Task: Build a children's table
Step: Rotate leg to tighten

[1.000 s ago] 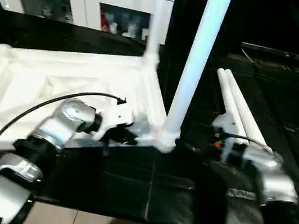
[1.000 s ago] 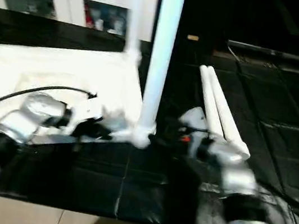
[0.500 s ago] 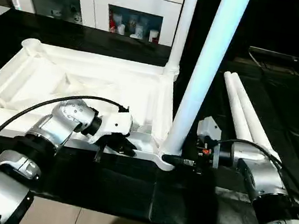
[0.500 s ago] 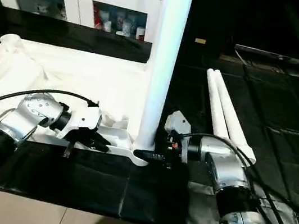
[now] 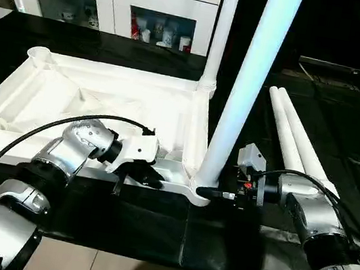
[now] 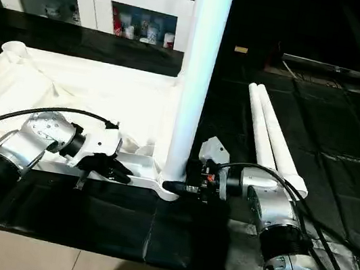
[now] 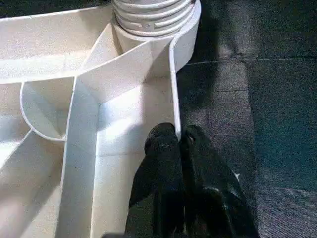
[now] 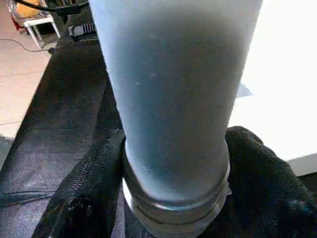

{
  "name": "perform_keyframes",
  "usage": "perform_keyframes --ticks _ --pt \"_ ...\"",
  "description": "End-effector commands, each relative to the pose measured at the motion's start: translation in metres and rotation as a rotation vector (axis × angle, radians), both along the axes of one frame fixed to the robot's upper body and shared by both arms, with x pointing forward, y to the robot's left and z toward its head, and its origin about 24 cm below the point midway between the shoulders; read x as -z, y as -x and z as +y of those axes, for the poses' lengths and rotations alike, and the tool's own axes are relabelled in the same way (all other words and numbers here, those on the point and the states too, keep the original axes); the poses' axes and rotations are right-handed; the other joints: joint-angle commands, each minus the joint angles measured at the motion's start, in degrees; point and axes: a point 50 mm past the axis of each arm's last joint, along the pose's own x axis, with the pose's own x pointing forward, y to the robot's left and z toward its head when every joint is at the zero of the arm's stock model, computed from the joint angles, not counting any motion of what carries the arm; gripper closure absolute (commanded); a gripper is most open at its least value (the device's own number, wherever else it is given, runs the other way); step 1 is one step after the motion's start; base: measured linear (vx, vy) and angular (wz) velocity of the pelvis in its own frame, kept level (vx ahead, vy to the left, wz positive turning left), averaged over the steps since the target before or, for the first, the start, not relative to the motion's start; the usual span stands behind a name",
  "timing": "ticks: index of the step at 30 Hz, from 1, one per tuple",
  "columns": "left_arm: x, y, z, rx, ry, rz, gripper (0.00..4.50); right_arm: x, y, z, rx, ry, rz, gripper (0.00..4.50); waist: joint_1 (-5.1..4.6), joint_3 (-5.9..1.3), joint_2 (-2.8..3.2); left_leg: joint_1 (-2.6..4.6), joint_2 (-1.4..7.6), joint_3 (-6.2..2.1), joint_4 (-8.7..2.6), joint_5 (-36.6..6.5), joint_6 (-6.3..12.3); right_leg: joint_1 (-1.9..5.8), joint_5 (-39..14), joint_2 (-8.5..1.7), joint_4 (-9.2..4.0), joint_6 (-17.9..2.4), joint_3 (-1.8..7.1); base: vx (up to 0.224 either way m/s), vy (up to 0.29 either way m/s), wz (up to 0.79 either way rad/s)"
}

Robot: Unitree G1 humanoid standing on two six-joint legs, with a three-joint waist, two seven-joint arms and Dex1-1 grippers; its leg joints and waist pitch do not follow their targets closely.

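White plastic, the table (image 5: 103, 102) lies upside down on the black mat (image 5: 153, 220), ribbed underside up, with two legs standing: the far leg (image 5: 224, 19) at the back corner and the near leg (image 5: 246, 84) in the front corner nearest the robot. Two loose legs (image 5: 296, 136) lie side by side on the mat just beyond the right arm. The left gripper (image 7: 181, 141) has its fingers together, pinching the thin rim of the frame beside the near socket, steadying the table. The right gripper (image 6: 190, 178) sits at the base of the near leg, one black finger (image 8: 89, 183) on each side of the collar; the wrist view shows them hugging it, though I can't tell whether they press firmly. The step looks like seating or twisting this second leg home; next would call for a firm clamp and a turn while the left hand holds the frame against rotation. Against the frame a second ago, the right gripper has come in from beside the loose legs to the leg base and its fingers have narrowed, while the left stays put. Behind stands a white cabinet (image 5: 112, 1).
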Motion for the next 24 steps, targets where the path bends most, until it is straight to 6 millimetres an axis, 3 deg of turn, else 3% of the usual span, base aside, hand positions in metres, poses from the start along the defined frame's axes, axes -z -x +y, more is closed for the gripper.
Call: perform_keyframes --ticks 1,5,9,11,12,13,15,18,21,23,24 --pt "0.006 0.004 -0.005 0.060 -0.055 0.025 4.50 -0.002 0.000 0.002 -0.028 -0.009 0.006 1.77 -0.20 -3.97 -0.22 0.75 2.36 -0.28 -3.07 -9.47 3.20 3.07 -5.15 -4.11 -3.46 -13.63 2.54 0.000 0.000 0.00" --pt "0.009 -0.002 -0.008 -0.094 -0.013 0.060 4.50 0.007 0.006 0.005 0.023 -0.039 0.050 1.78 -0.13 -3.82 -0.14 0.90 2.36 -0.23 -3.12 -9.84 3.12 3.04 -5.61 -4.05 -3.59 -13.84 2.56 0.000 0.000 0.00" --pt "0.008 -0.009 -0.020 -0.224 0.063 0.052 4.50 0.017 0.005 0.014 0.176 -0.060 0.092 1.80 -0.32 -3.16 0.04 1.39 2.47 -0.49 -3.88 -15.90 0.81 2.68 -16.42 -4.34 -4.79 -11.70 2.62 0.000 0.000 0.00" --pt "0.004 -0.015 -0.033 -0.321 0.117 0.048 4.50 0.024 0.001 0.029 0.306 -0.080 0.124 1.80 -0.79 -2.66 0.17 1.67 2.38 -0.85 -4.29 -19.80 -0.49 2.53 -23.89 -4.57 -5.58 -9.78 2.57 0.000 0.000 0.00" --pt "0.002 -0.017 -0.042 -0.372 0.147 0.051 4.50 0.026 -0.002 0.038 0.386 -0.088 0.134 1.80 -1.35 -2.65 0.16 2.21 2.34 -1.22 -4.50 -22.25 -1.83 2.36 -28.33 -4.82 -6.03 -8.40 2.56 0.000 0.000 0.00" --pt "0.000 -0.019 -0.051 -0.418 0.180 0.057 4.50 0.028 -0.007 0.045 0.466 -0.084 0.145 1.80 -1.49 -2.73 -0.02 2.17 2.29 -1.34 -4.59 -22.22 -1.97 2.39 -28.87 -4.86 -6.11 -8.09 2.55 0.000 0.000 0.00" --pt "-0.003 -0.020 -0.066 -0.465 0.228 0.076 4.50 0.030 -0.012 0.056 0.572 -0.089 0.182 1.81 -2.44 -2.85 0.05 1.73 2.23 -1.51 -4.80 -21.39 -2.43 2.59 -27.34 -4.68 -5.93 -7.90 2.49 0.000 0.000 0.00" --pt "-0.007 -0.021 -0.092 -0.502 0.253 0.043 4.50 0.026 -0.019 0.079 0.670 -0.124 0.203 1.82 -3.32 -3.01 0.22 1.78 1.90 -1.18 -4.38 -20.29 -1.17 2.33 -23.98 -4.56 -6.20 -8.73 2.70 0.000 0.000 0.00" --pt "-0.010 -0.019 -0.104 -0.482 0.245 0.000 4.50 0.023 -0.023 0.087 0.700 -0.111 0.169 1.83 -3.45 -3.19 -0.05 1.38 1.82 -0.95 -4.28 -17.64 -0.25 2.57 -19.67 -4.33 -5.91 -9.32 2.78 0.000 0.000 0.00" --pt "-0.012 -0.019 -0.104 -0.472 0.225 -0.023 4.50 0.022 -0.024 0.088 0.703 -0.120 0.155 1.83 -3.37 -3.24 0.09 1.37 1.76 -0.83 -4.18 -16.48 0.23 2.68 -18.28 -4.31 -5.79 -9.60 2.80 0.000 0.000 0.00" --pt "-0.011 -0.020 -0.097 -0.472 0.195 -0.048 4.50 0.020 -0.024 0.084 0.703 -0.156 0.146 1.28 -3.18 -3.41 0.01 1.27 1.75 -0.77 -4.11 -14.73 0.83 2.93 -15.99 -4.23 -5.59 -9.68 2.78 0.000 0.000 0.00"
